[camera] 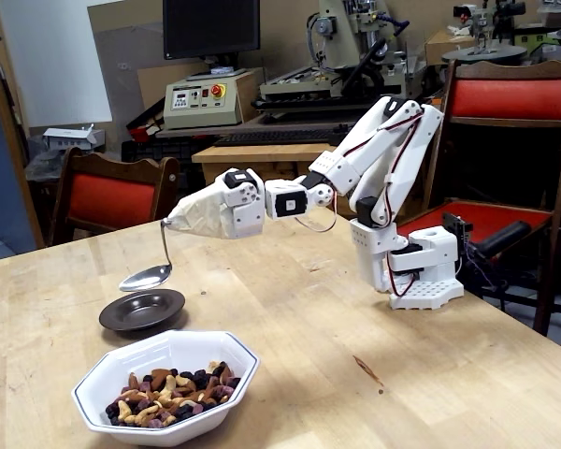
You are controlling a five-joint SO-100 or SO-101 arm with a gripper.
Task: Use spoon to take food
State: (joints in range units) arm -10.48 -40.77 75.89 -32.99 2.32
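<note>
Pincer point(192, 222) hidden under beige cloth wrap; jaws not visible, so open or closed cannot be told, though spoon point(147, 277) hangs from that wrapped end and looks carried there. Handle drops in a thin curve from the cloth; oval bowl of spoon in the air, just above small dark saucer point(142, 310), apart from it, appearing empty. Food point(171, 393), a mix of tan, brown and dark pieces, piled in the near half of white octagonal bowl point(232, 351) at the front of the wooden table point(355, 374), just in front of the saucer in the fixed view. Far half of the white bowl bare. Arm base point(416, 271) well off to the right. Step in hand, by judgement: spoon raised and free, scoop not yet made. Next move likely calls for carrying the spoon toward the camera over the white bowl's rim, lowering into the pile, then tipping level to keep pieces from rolling off. Risk: shallow spoon, loose round pieces, easy spill.
</note>
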